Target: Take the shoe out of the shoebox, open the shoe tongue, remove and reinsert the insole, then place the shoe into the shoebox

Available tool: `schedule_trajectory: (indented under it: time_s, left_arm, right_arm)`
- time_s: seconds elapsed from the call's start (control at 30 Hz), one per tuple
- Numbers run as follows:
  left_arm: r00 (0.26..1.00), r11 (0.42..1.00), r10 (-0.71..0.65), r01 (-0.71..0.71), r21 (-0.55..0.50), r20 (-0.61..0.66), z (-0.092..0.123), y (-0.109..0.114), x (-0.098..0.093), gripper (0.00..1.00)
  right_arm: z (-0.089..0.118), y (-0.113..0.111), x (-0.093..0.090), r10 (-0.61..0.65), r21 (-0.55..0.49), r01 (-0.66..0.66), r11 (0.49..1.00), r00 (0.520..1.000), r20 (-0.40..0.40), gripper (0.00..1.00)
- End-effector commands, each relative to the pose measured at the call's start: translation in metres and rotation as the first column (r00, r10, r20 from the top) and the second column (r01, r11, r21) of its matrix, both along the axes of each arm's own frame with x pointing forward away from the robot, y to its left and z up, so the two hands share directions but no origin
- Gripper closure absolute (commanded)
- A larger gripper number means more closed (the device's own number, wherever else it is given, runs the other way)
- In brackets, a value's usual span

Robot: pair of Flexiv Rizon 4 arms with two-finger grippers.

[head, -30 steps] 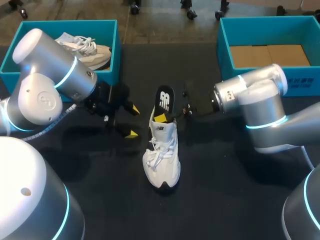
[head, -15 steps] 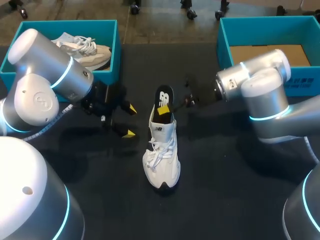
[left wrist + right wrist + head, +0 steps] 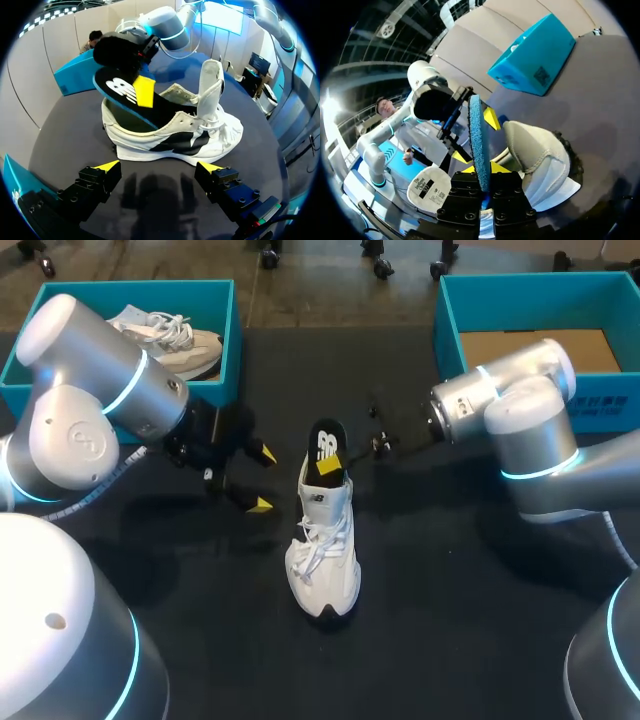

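**Insole clamped at the heel, left gripper standing off**

Upper left: the teal left shoebox [image 3: 232, 340] holds a second pale, laced shoe [image 3: 170, 335]. Right of it, the left gripper [image 3: 265, 480] hangs with fingers spread wide and holds nothing. Bare matte table [image 3: 430, 620] separates it from the shoe [image 3: 322, 550]. At centre, this white mesh shoe stands toe toward the lower edge, tongue raised. The dark insole [image 3: 327, 440] (blue fibrous rim) juts from the heel, pinched by the right gripper [image 3: 332, 462]. Upper right: the cardboard-floored right shoebox [image 3: 452, 360].
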State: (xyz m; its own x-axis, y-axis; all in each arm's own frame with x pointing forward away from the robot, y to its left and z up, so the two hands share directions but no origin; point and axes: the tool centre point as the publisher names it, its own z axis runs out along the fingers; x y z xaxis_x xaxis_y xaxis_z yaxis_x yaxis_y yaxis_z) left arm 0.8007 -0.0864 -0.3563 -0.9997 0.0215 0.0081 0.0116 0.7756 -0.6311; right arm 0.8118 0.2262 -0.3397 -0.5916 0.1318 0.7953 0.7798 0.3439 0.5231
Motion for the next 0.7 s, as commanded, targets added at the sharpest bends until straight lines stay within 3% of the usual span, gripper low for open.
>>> schedule_trajectory:
  time_s: [0.03, 0.37, 0.5, 0.7]
  left_arm:
    - [1.0, 1.0, 0.003, -0.003, 0.005, 0.005, 0.007, -0.002, -0.001, 0.0]
    - [1.0, 1.0, 0.006, -0.006, 0.01, 0.002, 0.005, -0.008, 0.0, 0.0]
    - [1.0, 1.0, 0.006, -0.006, 0.01, 0.002, 0.005, -0.008, 0.0, 0.0]
    - [1.0, 1.0, 0.006, -0.006, 0.01, 0.002, 0.005, -0.008, 0.0, 0.0]
  right_arm:
    - [-0.008, 0.006, -0.008, -0.007, 0.012, 0.007, 1.0, 1.0, -0.015, 1.0]
    - [-0.012, 0.008, -0.017, -0.014, 0.024, 0.015, 1.0, 0.998, -0.054, 1.0]
    - [-0.001, 0.005, -0.013, -0.037, 0.01, 0.037, 0.999, 0.999, -0.012, 0.71]
    - [0.013, 0.002, -0.003, -0.057, -0.009, 0.057, 0.998, 0.997, 0.048, 0.71]
